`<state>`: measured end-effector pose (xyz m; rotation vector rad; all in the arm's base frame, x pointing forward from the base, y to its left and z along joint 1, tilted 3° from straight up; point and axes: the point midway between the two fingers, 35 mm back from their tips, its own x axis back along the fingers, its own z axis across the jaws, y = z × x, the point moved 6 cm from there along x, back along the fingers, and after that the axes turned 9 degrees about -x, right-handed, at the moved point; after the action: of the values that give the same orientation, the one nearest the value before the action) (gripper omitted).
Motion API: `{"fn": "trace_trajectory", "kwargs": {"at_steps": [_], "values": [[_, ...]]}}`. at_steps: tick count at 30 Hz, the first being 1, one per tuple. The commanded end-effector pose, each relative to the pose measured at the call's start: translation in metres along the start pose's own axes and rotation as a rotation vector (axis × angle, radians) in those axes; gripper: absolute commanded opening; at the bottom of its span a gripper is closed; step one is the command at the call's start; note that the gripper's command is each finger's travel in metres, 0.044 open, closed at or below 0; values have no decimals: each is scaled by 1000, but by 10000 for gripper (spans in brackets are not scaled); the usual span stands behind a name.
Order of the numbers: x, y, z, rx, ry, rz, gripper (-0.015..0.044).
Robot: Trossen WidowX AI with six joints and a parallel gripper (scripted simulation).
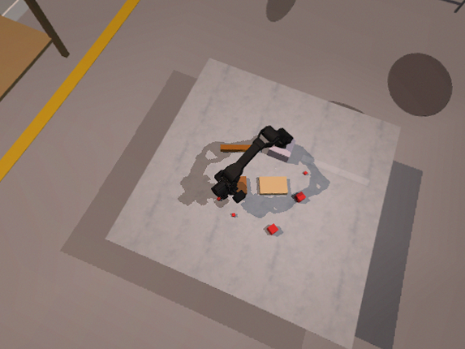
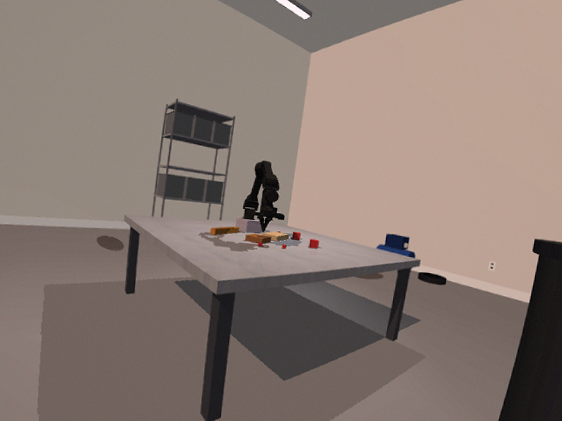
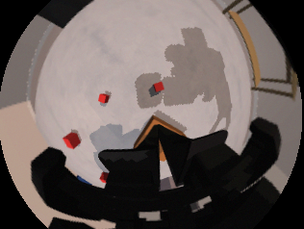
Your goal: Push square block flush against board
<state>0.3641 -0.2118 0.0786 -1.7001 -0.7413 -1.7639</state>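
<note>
The square block (image 1: 243,180) (image 2: 258,238) (image 3: 145,134) is orange-brown and lies flat, partly hidden under the arm in the top view. The board (image 1: 272,185) (image 2: 276,236) is a light tan rectangle lying flat to the block's right in that view. A narrow strip of table shows between their facing sides, so they are apart. My gripper (image 2: 263,230) (image 3: 156,127) is shut with nothing in it. In the wrist view its fingertips overlap the block; I cannot tell whether they touch it. In the top view they are hidden.
An orange bar (image 1: 234,148) (image 2: 224,230) lies beyond the block. A pale block (image 1: 279,153) (image 2: 246,224) is at the arm's base. Red cubes (image 1: 272,229) (image 1: 300,196) (image 2: 313,243) and smaller ones (image 1: 233,214) (image 1: 305,173) (image 3: 159,87) lie around the board and block.
</note>
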Motion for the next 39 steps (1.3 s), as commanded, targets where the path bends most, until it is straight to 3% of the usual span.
{"fn": "trace_trajectory", "kwargs": {"at_steps": [1,17,22,27,39], "values": [[-1,0,-12,-136,-6,3,0],[-1,0,-55,-660,-11,0,0],[-4,0,-56,-666,-11,0,0],[-56,0,-56,-666,-11,0,0],[-56,-7,-51,-666,-11,1,0]]}}
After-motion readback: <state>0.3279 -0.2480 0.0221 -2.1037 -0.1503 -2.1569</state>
